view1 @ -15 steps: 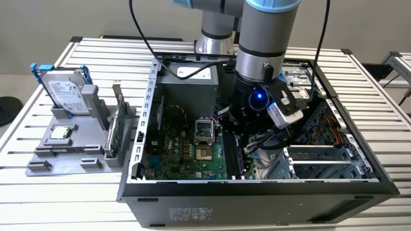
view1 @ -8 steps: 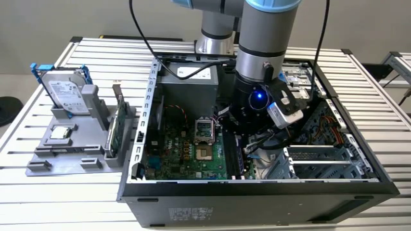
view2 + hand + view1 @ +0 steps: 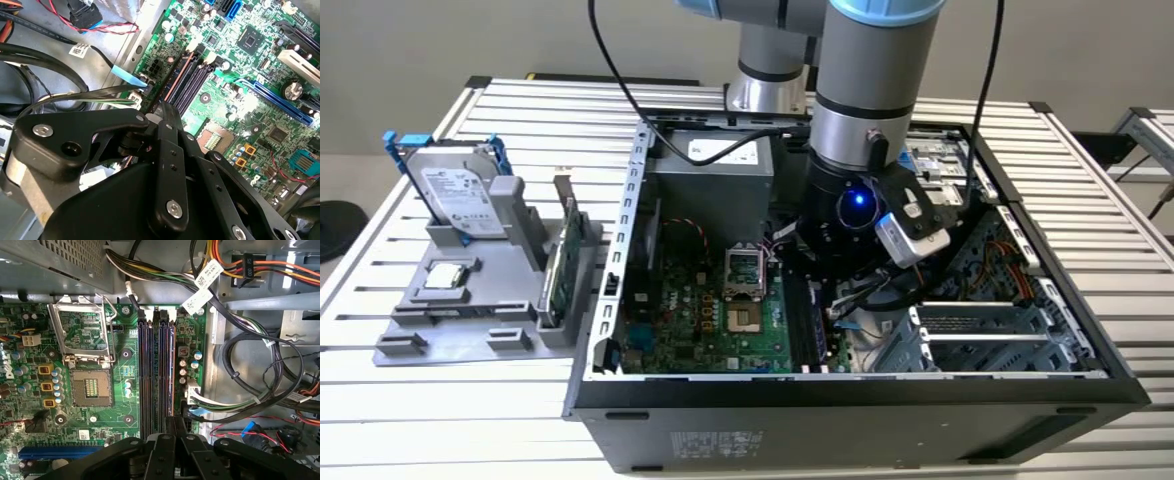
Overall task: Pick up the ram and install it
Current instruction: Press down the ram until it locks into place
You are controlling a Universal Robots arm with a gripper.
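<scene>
The gripper (image 3: 170,430) hangs inside the open computer case (image 3: 854,410), fingers drawn narrow on the ram (image 3: 170,420). The ram is seen edge-on, with its long axis parallel to the memory slots (image 3: 156,370). In the exterior view these run 12 to 6 o'clock, at 3 o'clock of the CPU socket (image 3: 740,270).

- Work table (image 3: 440,400): white, slatted metal surface, ribs running across the exterior view.
- Second slatted surface (image 3: 1150,135) at the exterior view's right edge, apart from the main table.
- Wall (image 3: 400,50) behind: plain grey.
- Lighting: even, no strong shadows.
</scene>
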